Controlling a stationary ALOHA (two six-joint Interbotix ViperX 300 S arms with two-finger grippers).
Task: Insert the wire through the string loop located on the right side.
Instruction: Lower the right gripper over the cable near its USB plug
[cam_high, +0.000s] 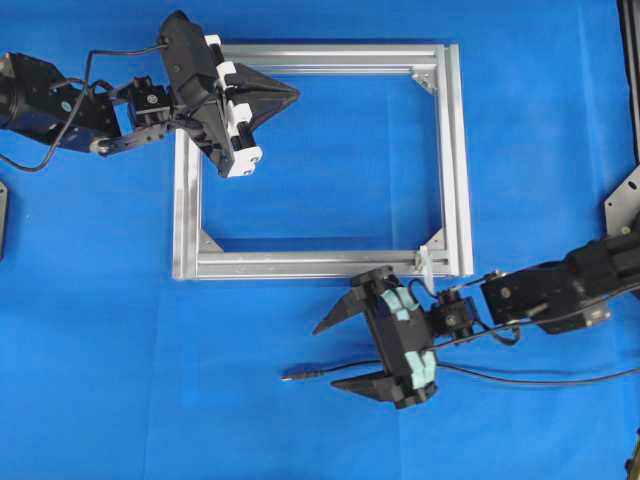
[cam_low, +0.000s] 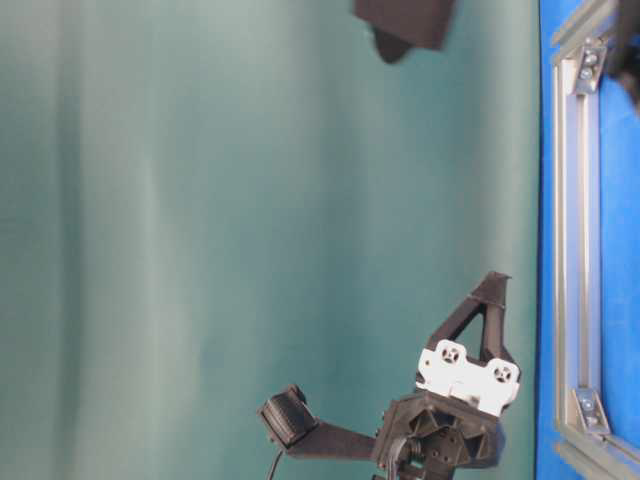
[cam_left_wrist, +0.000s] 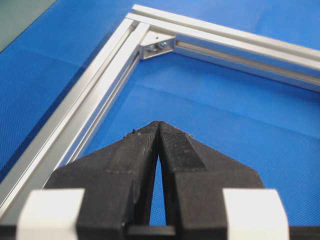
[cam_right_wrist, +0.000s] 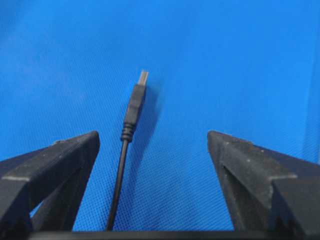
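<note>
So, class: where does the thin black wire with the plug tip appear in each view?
Overhead: lower middle, wire on blue cloth, between open right end effector fingers.
Table-level: not in it.
Left wrist: not in it.
Right wrist: centre.
Shared landmark: the blue cloth.

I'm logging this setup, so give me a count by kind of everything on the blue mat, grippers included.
Grippers: 2, left gripper shut, right gripper open
Aluminium frame: 1
Wire: 1
String loop: 1
Total: 5
</note>
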